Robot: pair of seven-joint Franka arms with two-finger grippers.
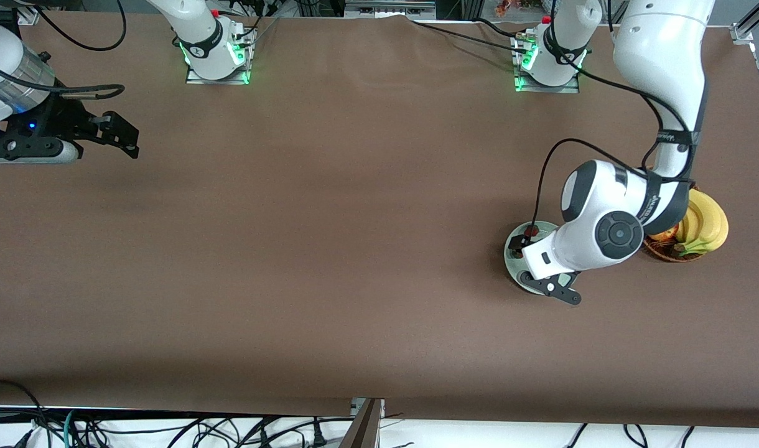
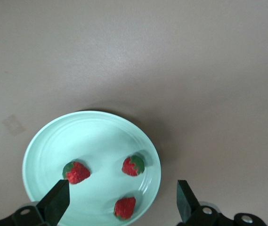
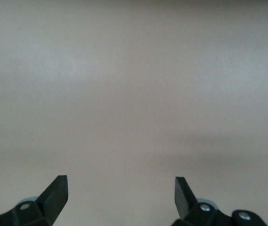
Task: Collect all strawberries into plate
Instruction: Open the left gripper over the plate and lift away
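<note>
— Brown bench (image 1: 330, 249) filled the front view; where was the plate (image 1: 515, 241)?
— Lower right, under the left pincer (image 1: 557, 287). Right pincer (image 1: 121, 134) waited upper left, fingers apart.
— Left wrist view?
— Three strawberries (image 2: 77, 172) lay in the plate; fingers apart, empty.
— Risk?
— Probably a low withdrawal clipping the rim, scattering berries.
— Right wrist view?
— Bare bench only.

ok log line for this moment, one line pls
left tool: open over plate | strawberries: three in plate | right tool: open, waiting over bare table
</note>
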